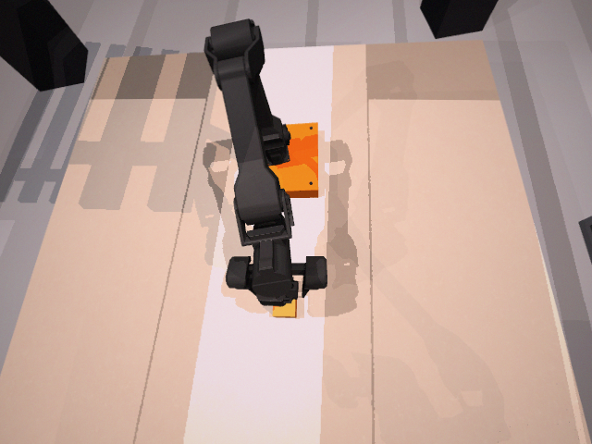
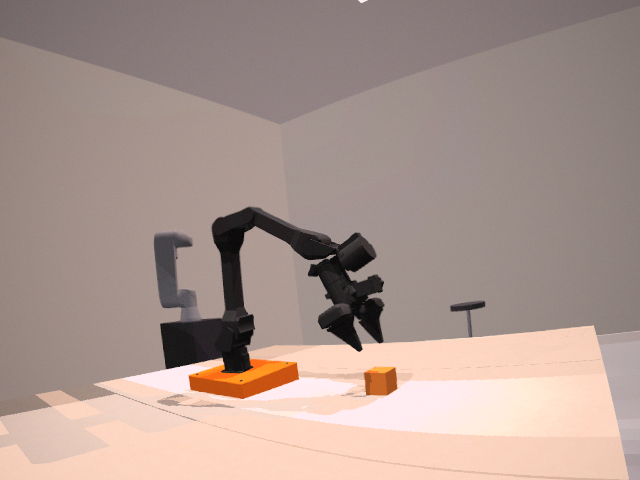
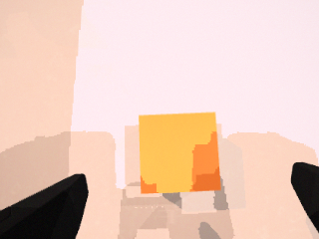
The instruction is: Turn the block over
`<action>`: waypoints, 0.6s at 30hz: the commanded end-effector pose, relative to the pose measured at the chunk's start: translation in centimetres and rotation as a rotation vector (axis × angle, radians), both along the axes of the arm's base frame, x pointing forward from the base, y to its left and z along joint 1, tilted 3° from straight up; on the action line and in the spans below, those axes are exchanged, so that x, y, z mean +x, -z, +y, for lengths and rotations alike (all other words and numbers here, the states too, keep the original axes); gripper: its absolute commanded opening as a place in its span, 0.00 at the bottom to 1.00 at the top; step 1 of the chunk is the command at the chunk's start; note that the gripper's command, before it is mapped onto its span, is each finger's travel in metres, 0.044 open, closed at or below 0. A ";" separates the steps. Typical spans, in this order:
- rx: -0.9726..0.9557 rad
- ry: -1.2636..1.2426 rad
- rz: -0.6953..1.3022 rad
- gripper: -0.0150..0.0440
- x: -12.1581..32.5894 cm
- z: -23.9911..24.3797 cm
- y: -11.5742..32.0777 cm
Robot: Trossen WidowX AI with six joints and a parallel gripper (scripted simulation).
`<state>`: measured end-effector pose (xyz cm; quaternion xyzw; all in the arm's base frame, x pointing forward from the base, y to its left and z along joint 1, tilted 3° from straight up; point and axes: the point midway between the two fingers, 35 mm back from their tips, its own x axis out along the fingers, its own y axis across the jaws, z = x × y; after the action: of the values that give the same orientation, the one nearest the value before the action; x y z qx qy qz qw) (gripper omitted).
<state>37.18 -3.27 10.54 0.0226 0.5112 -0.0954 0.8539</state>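
The small orange block rests flat on the table. Its top face looks plain orange with patches of shadow, and no mark shows on the faces in view; the underside is hidden. My gripper is open and empty. It hangs above the block, tilted downward, with its fingertips clear of the block's top. In the wrist view the block lies between the two widely spread fingers, a little ahead of the tips. In the top view the arm hides part of the block.
The arm stands on a wide orange base plate, behind the block. Beyond the table are a grey arm-like machine on a dark stand and a round stool. Shadows and a bright band cross the table.
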 end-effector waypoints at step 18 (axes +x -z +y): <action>0.091 0.030 0.426 1.00 2.4 -0.3 -1.9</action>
<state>39.62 -3.67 12.67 0.0437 0.6783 -0.0871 0.7283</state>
